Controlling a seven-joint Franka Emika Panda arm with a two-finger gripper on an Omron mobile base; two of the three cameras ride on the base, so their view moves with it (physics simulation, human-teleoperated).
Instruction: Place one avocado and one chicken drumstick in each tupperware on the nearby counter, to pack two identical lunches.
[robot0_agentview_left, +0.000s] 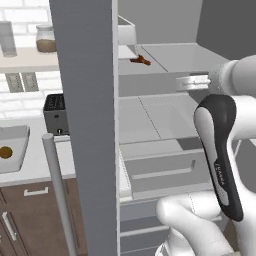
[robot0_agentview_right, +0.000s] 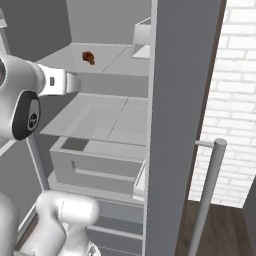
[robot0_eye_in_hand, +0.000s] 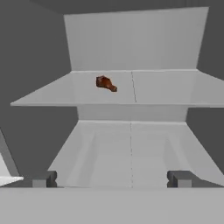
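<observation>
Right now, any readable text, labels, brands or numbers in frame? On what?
No text reads clearly.
Small script mark on the arm's dark joint cover: too small and blurred to read.
Round mark on the dark joint cap: unreadable.
Fridge shelves, jar, toaster: no lettering.

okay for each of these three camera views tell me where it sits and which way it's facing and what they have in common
Left base view: behind the arm to its left, facing the open fridge past the door edge; white arm at lower right.
Right base view: behind the arm to its right, facing the fridge shelves; arm at lower left.
Hand view: on the hand, looking along the open gripper into the fridge.
Shared: all three show the dark reddish-brown chicken drumstick on the upper shelf.
</observation>
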